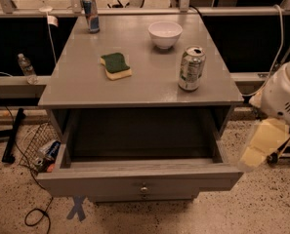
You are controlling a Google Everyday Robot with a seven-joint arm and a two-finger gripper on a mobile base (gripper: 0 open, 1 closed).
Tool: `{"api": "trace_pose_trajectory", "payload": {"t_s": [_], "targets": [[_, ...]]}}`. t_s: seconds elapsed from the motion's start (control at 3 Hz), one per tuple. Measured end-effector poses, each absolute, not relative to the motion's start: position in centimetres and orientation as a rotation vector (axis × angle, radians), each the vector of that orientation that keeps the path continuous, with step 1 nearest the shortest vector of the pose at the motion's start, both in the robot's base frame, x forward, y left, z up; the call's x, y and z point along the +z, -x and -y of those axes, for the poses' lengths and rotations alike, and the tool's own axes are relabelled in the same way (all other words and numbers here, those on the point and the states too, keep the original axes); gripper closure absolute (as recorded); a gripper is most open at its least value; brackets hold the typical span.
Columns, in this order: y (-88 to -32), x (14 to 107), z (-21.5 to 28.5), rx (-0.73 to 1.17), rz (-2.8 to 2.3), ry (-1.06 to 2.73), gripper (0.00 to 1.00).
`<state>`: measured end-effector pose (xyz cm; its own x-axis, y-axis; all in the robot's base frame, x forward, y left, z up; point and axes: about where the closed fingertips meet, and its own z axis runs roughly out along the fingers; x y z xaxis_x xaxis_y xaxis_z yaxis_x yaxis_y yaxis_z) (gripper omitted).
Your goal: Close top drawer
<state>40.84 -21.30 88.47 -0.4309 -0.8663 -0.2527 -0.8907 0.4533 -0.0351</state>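
Note:
The top drawer (139, 179) is a wide grey wood-grain box, pulled far out from the grey cabinet (76, 89). Its inside looks empty. Its flat front panel faces me and has a small round metal knob (144, 189) in the middle. My gripper (259, 144) is pale yellow and hangs from the white arm (283, 94) at the right edge of the view. It is level with the drawer's right front corner, a little to the right of it and not touching it.
On the cabinet top stand a white bowl (165, 33), a drink can (191, 68), a green and yellow sponge (115, 65) and a blue can (90, 14) at the back. A wire basket (39, 147) and cables lie to the left on the speckled floor, and a water bottle stands on the grey ledge behind them.

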Motion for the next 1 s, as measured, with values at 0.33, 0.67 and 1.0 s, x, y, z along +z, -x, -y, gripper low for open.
{"api": "trace_pose_trajectory", "payload": {"t_s": [0.33,0.67,1.0], "targets": [[-38.9,84.1,20.9,0.204,-2.627,1.411,0.0],[-37.2,80.8,20.5,0.215,-2.766,1.332,0.0],[-36.1,78.0,20.0,0.216,-2.87,1.28,0.0]]}}
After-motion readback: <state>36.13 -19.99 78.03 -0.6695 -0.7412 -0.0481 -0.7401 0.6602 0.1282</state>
